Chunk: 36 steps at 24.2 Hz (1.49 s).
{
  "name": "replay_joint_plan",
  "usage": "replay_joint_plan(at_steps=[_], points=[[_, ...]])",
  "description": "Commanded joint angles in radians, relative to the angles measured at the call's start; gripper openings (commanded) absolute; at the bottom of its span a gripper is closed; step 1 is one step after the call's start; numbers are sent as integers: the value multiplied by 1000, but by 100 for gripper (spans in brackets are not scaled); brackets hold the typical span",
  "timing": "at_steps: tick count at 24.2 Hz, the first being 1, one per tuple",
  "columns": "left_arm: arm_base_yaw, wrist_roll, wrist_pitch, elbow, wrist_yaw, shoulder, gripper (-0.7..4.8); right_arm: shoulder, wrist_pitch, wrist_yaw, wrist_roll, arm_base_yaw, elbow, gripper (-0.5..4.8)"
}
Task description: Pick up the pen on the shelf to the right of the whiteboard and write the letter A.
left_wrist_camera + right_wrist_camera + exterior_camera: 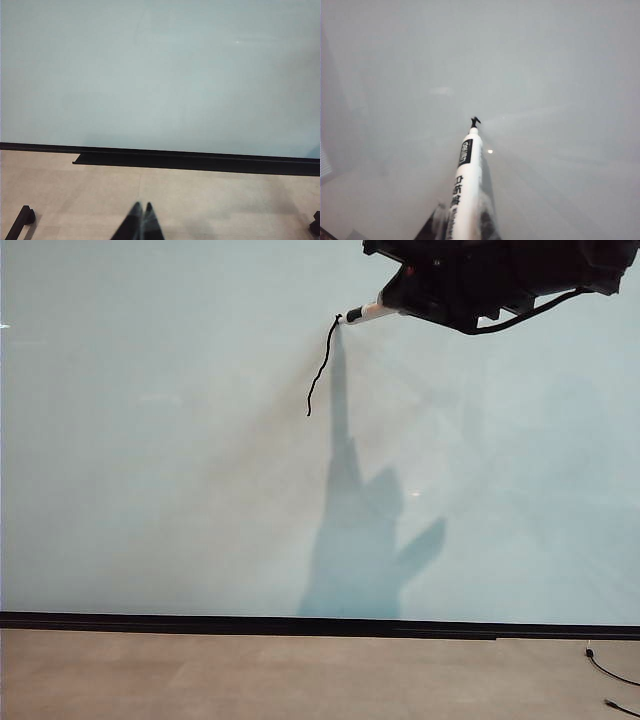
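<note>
Right gripper (400,295) clamps the pen (465,190); only the exterior view shows its whole stroke (320,370); left gripper (141,220) clenched, empty.

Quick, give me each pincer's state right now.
Left pincer: shut, empty, low over the floor before the whiteboard.
Right pincer: shut on the pen, tip at the whiteboard.

Right gripper (400,295): largely cut off by the exterior view's top edge; its fingers (437,225) blurred beside the pen (465,190). Left gripper (141,222): only its tips showed. Whiteboard (150,440): cropped on three sides.
</note>
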Motion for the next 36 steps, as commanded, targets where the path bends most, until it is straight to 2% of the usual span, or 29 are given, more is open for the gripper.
replay_joint_plan(at_steps=[1,36], points=[[0,4,6,3,4,0,-5,-6,10,36,5,-1,-8,-5],[0,4,6,3,4,0,-5,-13,4,87,8,-1,-68,-5]])
